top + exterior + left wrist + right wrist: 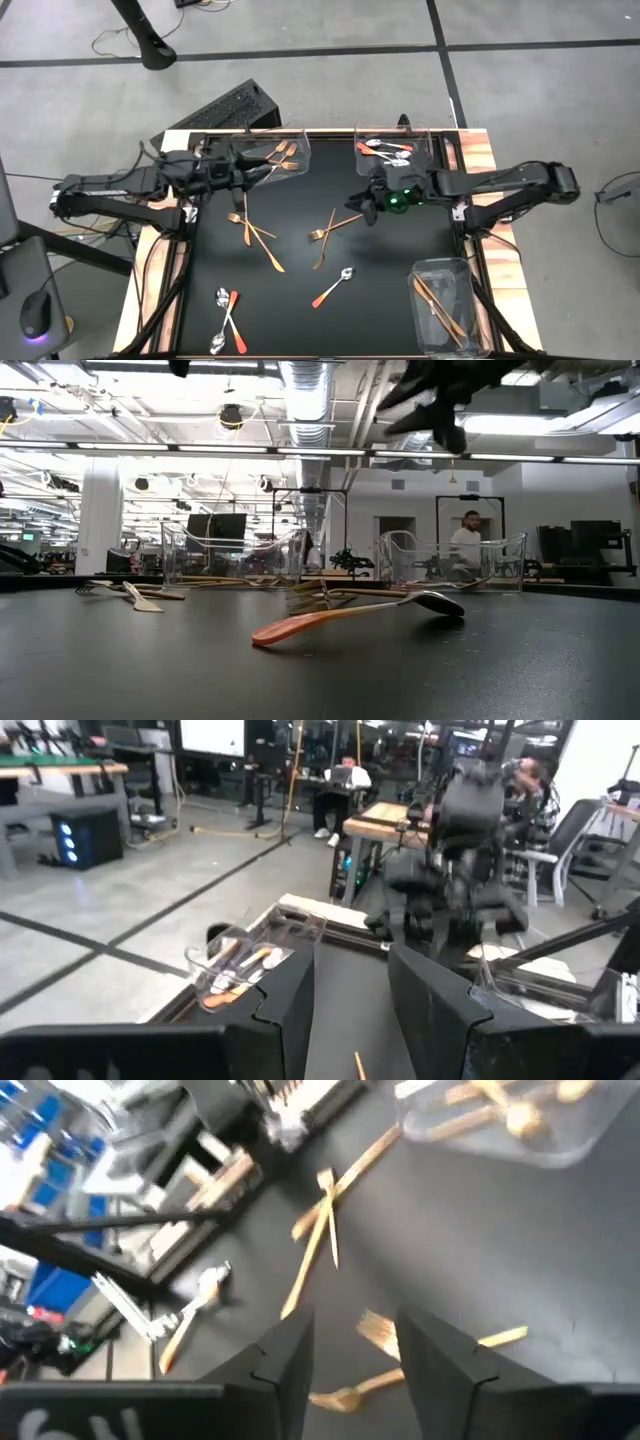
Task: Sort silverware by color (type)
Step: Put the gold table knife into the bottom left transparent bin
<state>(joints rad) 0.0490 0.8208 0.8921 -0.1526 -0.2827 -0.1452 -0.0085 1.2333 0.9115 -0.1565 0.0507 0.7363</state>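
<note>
**Right claw hanging over the centre fork and knife**

The right gripper (368, 207) is hovering above the black table (400, 250), its fingers standing apart with nothing between them; in its wrist view a copper-gold fork (380, 1330) is showing partly hidden between the two dark fingers, and motion blur is smearing the rest. The right arm is reaching in level from the table's right edge, wrist pointing toward the middle. In the high view a crossed fork and knife are lying just beside the gripper.

The left gripper (243, 172) is waiting over the fork bin (295, 150) at the table's far left corner, its fingers spread and empty. That clear bin is holding several copper-gold forks. Another fork and two knives are lying loose left of centre.

A red-handled spoon (332, 287) is resting alone nearer the front edge; a pair of spoons (226, 318) is lying at the front left. The far right bin (430, 145) is holding spoons, hard to count. The front right bin (455, 270) is holding slim gold sticks (438, 308), their type unclear.
</note>
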